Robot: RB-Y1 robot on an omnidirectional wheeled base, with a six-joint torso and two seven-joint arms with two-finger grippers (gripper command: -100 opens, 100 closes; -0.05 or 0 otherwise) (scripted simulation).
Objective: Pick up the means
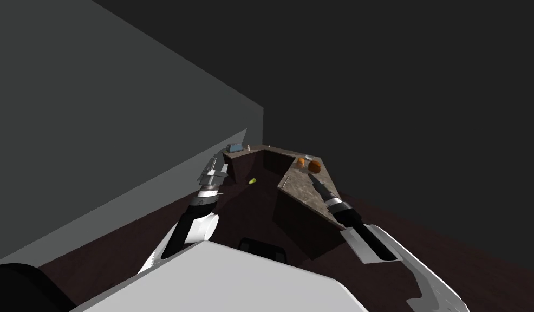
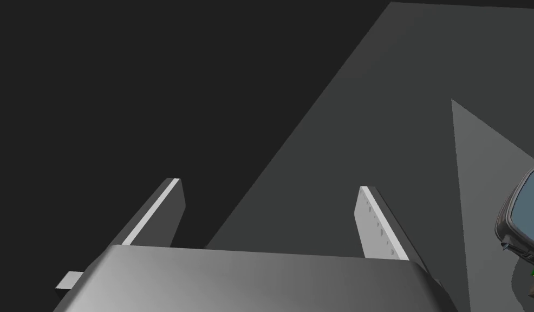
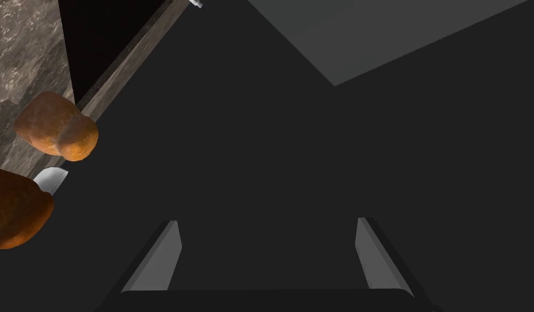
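head view: the chief risk is taking the wrong thing, since nothing here plainly answers to "means". i judge it to be one of the two orange lumps (image 1: 314,166) on the counter (image 1: 301,189). they lie at 12 o'clock from the right gripper (image 1: 313,180), just past its tip and near the counter's far edge, so a nudge from a blade could roll one off. the left gripper (image 1: 216,167) hangs at the counter's 9 o'clock, close to the grey wall (image 1: 125,135), with a blue-grey box (image 1: 236,147) at its 1 o'clock. a swing there could strike either.

left wrist view: the left gripper (image 2: 268,216) has its fingers spread wide, with nothing between them and nothing touched. the box (image 2: 523,214) sits just outside one finger.

right wrist view: the right gripper (image 3: 268,252) is also wide apart and empty. both lumps (image 3: 56,125) lie off to one side of the gap, not in it, so closing here would catch only air. a small pale thing (image 3: 50,179) between them could get knocked.
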